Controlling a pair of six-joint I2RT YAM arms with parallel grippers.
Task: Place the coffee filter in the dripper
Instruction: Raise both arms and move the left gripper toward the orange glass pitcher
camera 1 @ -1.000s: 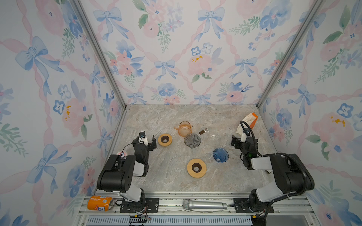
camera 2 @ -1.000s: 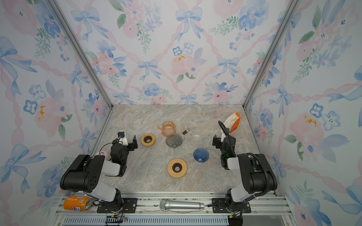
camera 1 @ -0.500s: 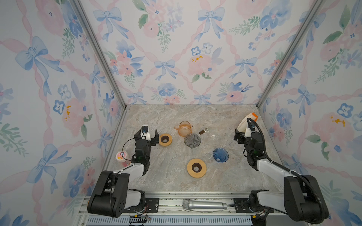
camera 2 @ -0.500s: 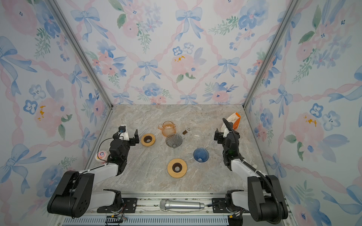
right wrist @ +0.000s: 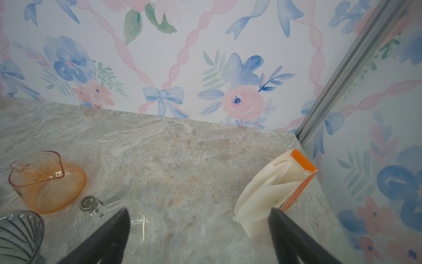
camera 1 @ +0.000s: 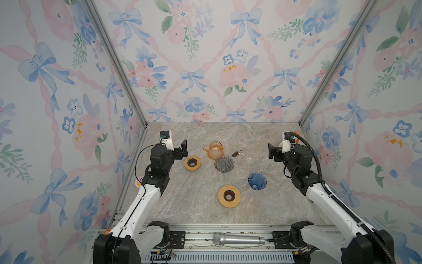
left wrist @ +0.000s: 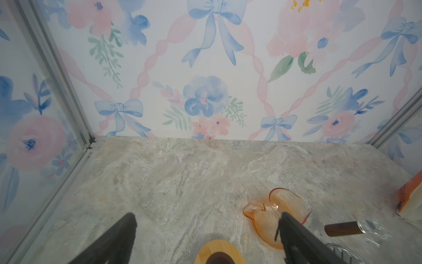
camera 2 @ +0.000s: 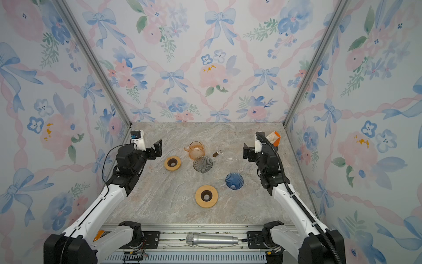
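White paper coffee filters (right wrist: 267, 189) stand folded in an orange plastic holder (right wrist: 304, 165) at the far right corner of the marble-patterned grey desk (camera 1: 262, 212), close to the side wall. In a top view the filters (camera 2: 271, 137) show just behind the right arm.

The smoke-grey ribbed glass dripper (camera 1: 224, 164) sits near the middle of the desk, well apart from the filters, and it is empty. Just behind it stands an orange-tinted glass jug (camera 1: 214, 149); whether the two touch I cannot tell. A blue ribbed glass dripper (camera 1: 257, 181), also empty, sits nearer the front and further right.

A small round wooden ring (camera 1: 198, 165) lies left of the grey dripper. A larger round wooden ring (camera 1: 236, 198) lies in front of the grey dripper and to the left of the blue one. A clear glass piece with a dark wooden handle (camera 1: 237, 153) lies on its side to the right of the jug.

The right hand (right wrist: 198, 211) hangs above the desk with its fingers spread wide and nothing between them; the filters are near one finger but not touched. The left hand (left wrist: 206, 217) is raised at the left side of the desk, near the small wooden ring, its fingers likewise wide apart and empty. A silver microphone (camera 1: 238, 239) lies on the rail along the desk's front edge.
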